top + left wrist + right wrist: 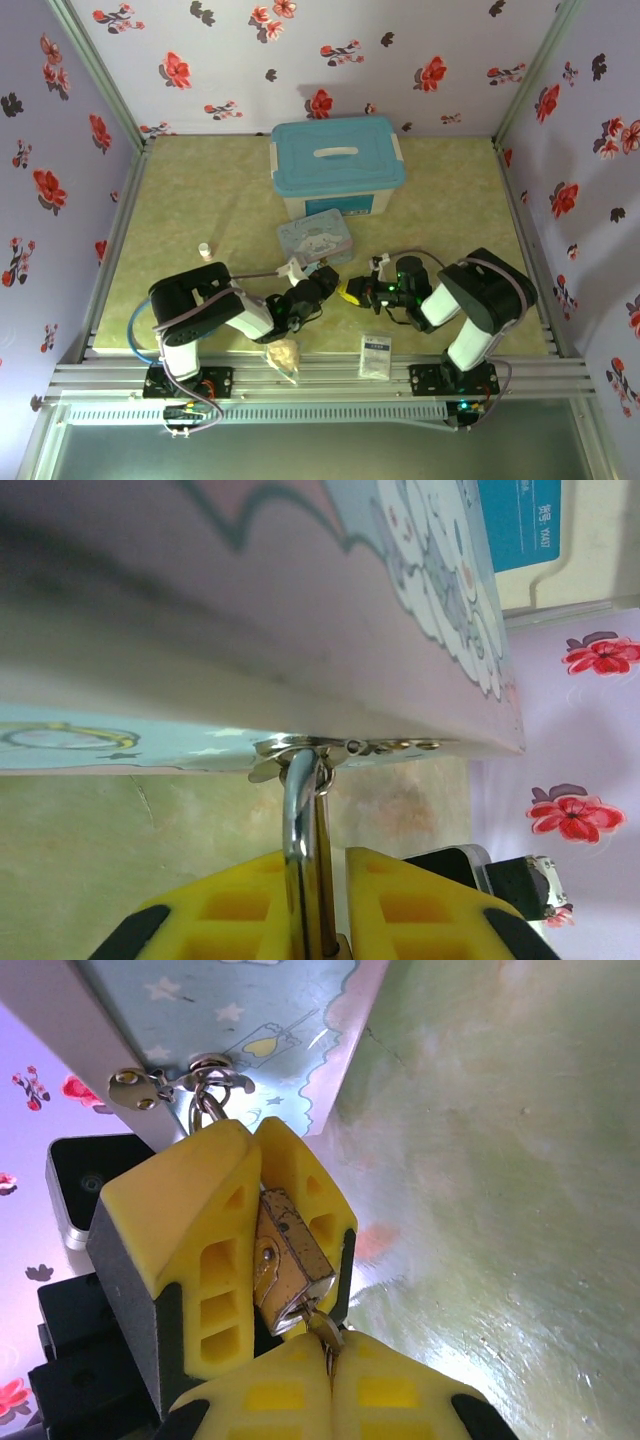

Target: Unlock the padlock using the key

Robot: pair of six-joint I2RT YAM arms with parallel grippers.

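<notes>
- The left gripper [320, 875] pinches the small brass padlock [290, 1255] between its yellow fingers, and the lock's body is clamped there.
- The padlock's grey shackle [298, 810] rises from between those fingers and passes through a metal hasp [300, 748] on the edge of the cartoon-print tin [250, 610].
- The right gripper [330, 1372] has its yellow fingers pressed together on the thin key [322, 1330]. The key's blade is in the keyhole at the padlock's lower end.
- From above, both grippers meet just in front of the tin on the green desk [450, 200].
- A blue lidded box [338, 165] stands behind the tin.
- A white sachet [375, 355] lies by the desk's near edge.
</notes>
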